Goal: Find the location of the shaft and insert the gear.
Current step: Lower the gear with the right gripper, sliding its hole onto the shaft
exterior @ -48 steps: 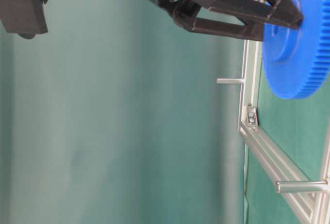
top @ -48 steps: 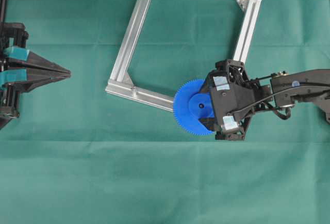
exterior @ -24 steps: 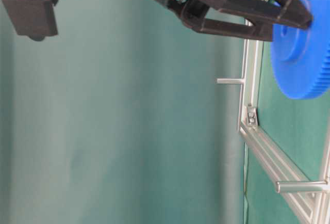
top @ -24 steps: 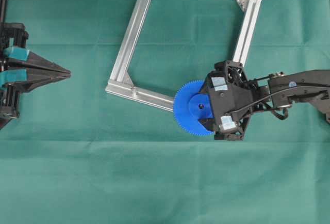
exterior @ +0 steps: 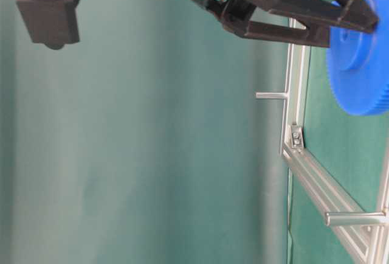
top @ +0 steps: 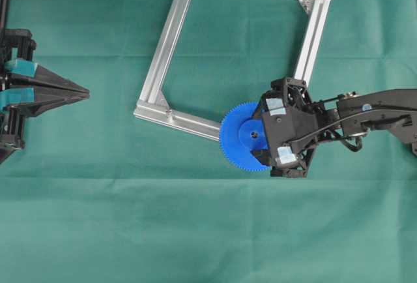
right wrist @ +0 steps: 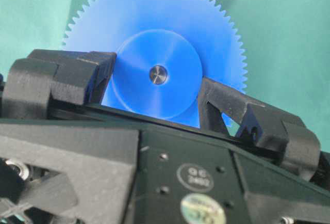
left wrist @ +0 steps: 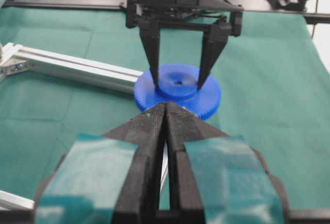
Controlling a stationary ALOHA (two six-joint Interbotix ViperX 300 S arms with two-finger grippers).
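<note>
Right gripper (left wrist: 178,82) clamped on the raised hub of the gear (top: 244,135), one finger each side, jaws spread wide to span it. Gear sits level over the near-right corner of the aluminium frame (top: 171,38), overlapping the end of its bottom bar. Right wrist view: a grey metal end (right wrist: 158,74) shows inside the gear's centre hole, likely the shaft; how far it's through, can't tell. Left gripper (top: 81,91) pressed closed, holding nothing, parked well apart at the left edge, pointing toward the frame. Two bare silver pegs (exterior: 271,95) stick up from other frame bars, clear of the gear. Green cloth (top: 208,231) under everything.
</note>
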